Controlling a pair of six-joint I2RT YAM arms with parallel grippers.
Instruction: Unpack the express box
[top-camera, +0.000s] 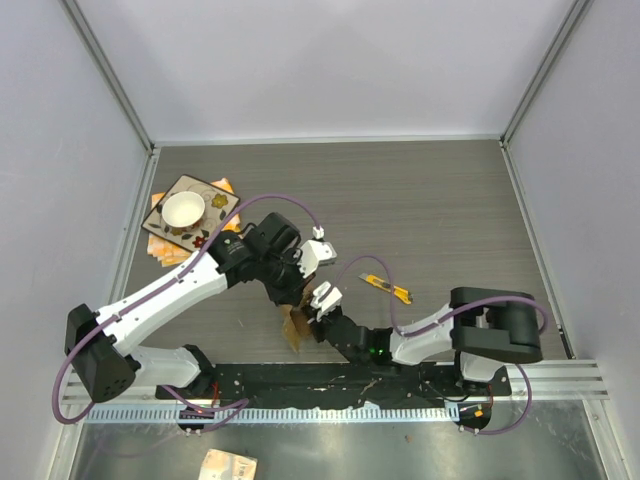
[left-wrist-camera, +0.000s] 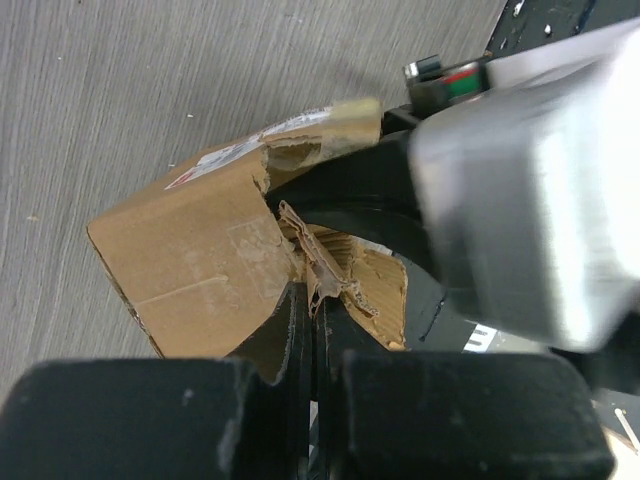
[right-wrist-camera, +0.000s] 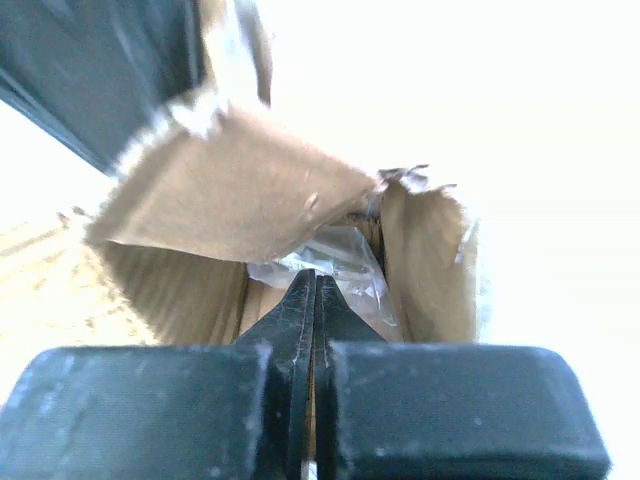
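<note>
1. My left gripper grasps the small brown cardboard express box by its torn flap;
2. my right gripper is clenched, tips against clear plastic film inside;
3. the box sits near-centre, between my grippers.

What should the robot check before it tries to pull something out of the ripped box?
1. Express box torn open: ok.
2. Left gripper shut on the box's torn edge, holding it: ok.
3. Right gripper shut, tips inside the opening: ok.
4. Clear plastic caught between the right tips: cannot tell.
5. Utility knife lying on the table apart from the box: ok.
</note>
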